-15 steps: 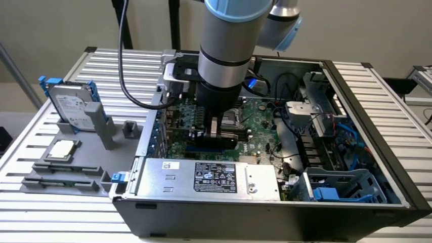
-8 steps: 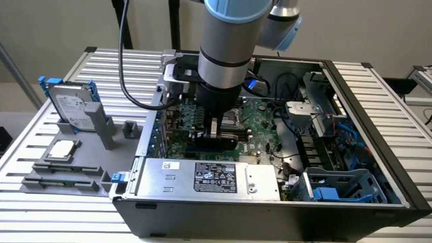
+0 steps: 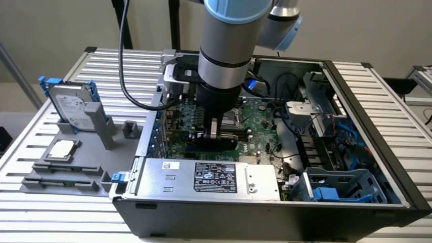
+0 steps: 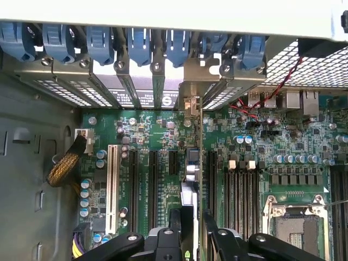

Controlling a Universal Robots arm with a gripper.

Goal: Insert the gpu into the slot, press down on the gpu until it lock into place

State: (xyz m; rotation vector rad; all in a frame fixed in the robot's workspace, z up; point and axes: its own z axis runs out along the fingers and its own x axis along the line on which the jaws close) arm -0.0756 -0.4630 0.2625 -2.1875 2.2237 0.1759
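My gripper [image 3: 214,132] reaches down into the open computer case and is shut on the gpu [image 3: 217,142], a dark card standing on edge over the green motherboard [image 3: 260,132]. In the wrist view the gpu [image 4: 193,166] is edge-on between my two black fingers [image 4: 175,217], with the gripper [image 4: 191,218] shut on it. Its silver end bracket [image 4: 190,103] lies against the row of rear openings in the case. The blue slot shows just below the card. I cannot tell whether the card's edge is in the slot.
A grey power supply box [image 3: 209,177] with a white label lies just in front of the card. Black memory slots [image 4: 242,190] and the CPU socket [image 4: 293,220] flank it on one side, a white slot [image 4: 112,185] on the other. Blue clips [image 4: 141,43] line the rear. Cables [image 3: 292,126] cross the board.
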